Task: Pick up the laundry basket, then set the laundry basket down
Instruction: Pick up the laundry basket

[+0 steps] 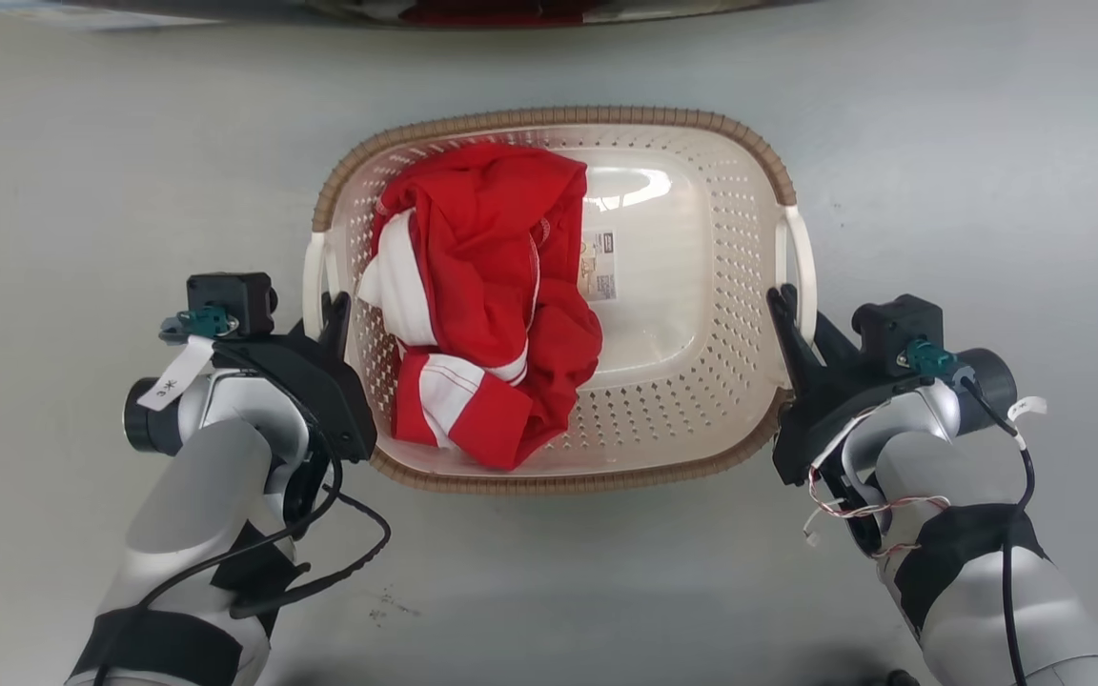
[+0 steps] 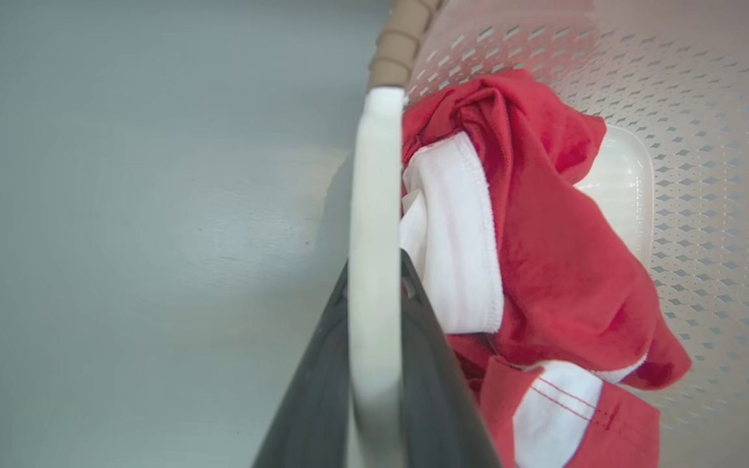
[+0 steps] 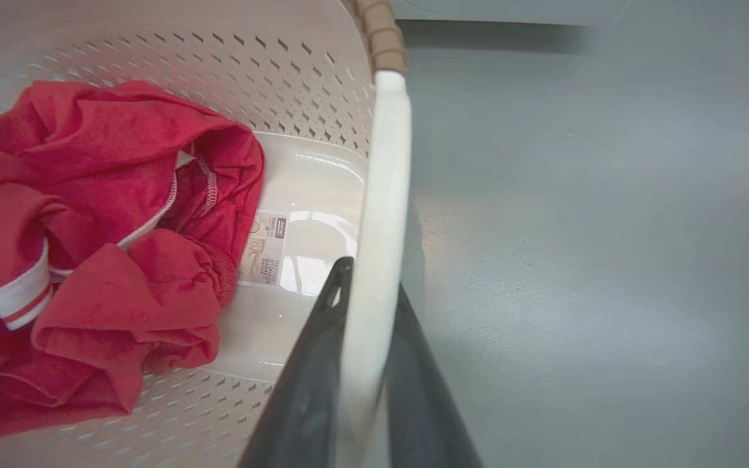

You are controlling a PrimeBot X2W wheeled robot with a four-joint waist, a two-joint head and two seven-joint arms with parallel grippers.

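Observation:
The laundry basket (image 1: pixel 549 116), cream with perforated walls and a brown woven-look rim, sits in the middle of the head view on a grey floor. A crumpled red and white garment (image 1: pixel 492 286) lies in its left half, beside a small label (image 1: pixel 599 267) on the bottom. My left gripper (image 1: pixel 335 310) is shut on the white left handle (image 2: pixel 374 195), one dark finger on each side. My right gripper (image 1: pixel 782 305) grips the white right handle (image 3: pixel 384 195) the same way. I cannot tell whether the basket touches the floor.
Bare grey floor (image 1: pixel 940 143) surrounds the basket on all sides. A dark object with a red patch (image 1: pixel 473 11) runs along the top edge of the head view, beyond the basket. Loose black cable (image 1: pixel 358 553) hangs off my left forearm.

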